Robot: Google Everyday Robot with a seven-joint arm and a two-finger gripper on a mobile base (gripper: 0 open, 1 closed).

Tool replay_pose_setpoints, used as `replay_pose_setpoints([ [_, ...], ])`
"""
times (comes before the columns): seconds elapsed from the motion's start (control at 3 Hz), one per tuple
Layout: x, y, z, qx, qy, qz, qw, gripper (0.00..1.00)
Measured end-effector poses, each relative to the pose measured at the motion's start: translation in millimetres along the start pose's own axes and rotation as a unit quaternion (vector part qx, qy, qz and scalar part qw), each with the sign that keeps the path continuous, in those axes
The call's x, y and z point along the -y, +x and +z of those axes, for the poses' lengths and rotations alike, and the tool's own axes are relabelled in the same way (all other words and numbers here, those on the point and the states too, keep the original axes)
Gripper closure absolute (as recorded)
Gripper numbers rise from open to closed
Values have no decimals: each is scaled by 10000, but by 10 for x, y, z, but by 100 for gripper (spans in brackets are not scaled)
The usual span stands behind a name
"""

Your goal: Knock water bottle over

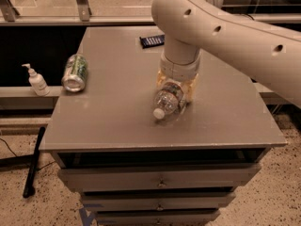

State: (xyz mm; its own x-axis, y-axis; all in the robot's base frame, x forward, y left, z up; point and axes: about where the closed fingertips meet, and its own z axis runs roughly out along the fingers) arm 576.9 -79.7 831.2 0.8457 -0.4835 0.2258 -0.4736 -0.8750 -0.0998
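The water bottle (168, 100), clear ribbed plastic with a white cap, is tipped far over at the middle of the grey table (117, 121). Its cap points toward the front edge, low over the surface. My gripper (176, 86) comes straight down from the large white arm and sits over the bottle's body. One yellowish finger shows on each side of the bottle, opening wide. The bottle's base is hidden under the wrist.
A green-patterned can (75, 73) lies on its side near the table's left edge. A dark flat packet (152, 41) lies at the back. A small white pump bottle (35, 80) stands on a ledge to the left. Drawers sit below the tabletop.
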Motion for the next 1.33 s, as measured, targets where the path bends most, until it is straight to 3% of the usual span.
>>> replay_pose_setpoints([
  [0.33,-12,-5,-2,-13,-28,-39,10000,0],
  [1.0,-110,85,-66,27,-103,21,9999,0],
  [1.33,-281,263,-92,317,-54,512,9982,0],
])
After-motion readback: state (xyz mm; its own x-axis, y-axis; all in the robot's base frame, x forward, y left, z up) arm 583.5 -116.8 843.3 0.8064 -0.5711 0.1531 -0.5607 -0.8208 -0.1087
